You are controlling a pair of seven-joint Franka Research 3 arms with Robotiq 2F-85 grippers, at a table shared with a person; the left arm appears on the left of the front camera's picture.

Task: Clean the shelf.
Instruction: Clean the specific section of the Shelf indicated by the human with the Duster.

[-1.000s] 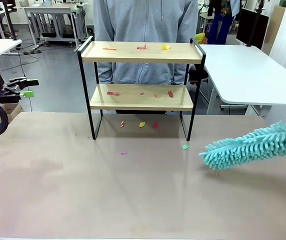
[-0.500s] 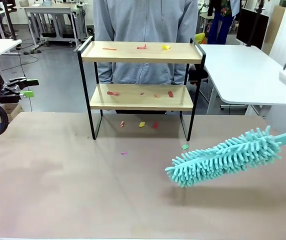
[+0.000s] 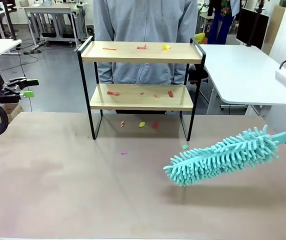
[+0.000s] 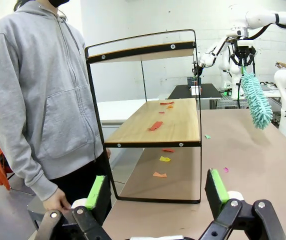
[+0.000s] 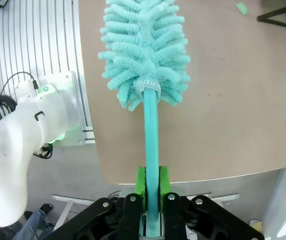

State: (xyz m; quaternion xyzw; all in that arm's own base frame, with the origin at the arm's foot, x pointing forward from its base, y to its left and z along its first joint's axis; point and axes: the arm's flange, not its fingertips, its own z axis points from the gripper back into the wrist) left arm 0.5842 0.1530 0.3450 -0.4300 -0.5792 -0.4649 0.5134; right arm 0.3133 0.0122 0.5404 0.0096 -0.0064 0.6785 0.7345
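Holding teal duster (image 3: 220, 156) by its handle, right gripper (image 5: 152, 181) clenched, fluffy head pointing left toward the shelf (image 3: 140, 52), which stands scrap-strewn at far middle of the table (image 3: 58, 190), boards running left-right; left gripper (image 4: 156, 189) spread wide, empty, beyond its left end.

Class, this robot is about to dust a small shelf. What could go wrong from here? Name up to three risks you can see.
1. The shelf stands on a thin black frame; a sideways push from the duster might shift or tip it.
2. The duster is gripped on its thin handle, well back from the head, so it could twist in the jaws.
3. Paper scraps swept off the top board could land on the person standing close behind.
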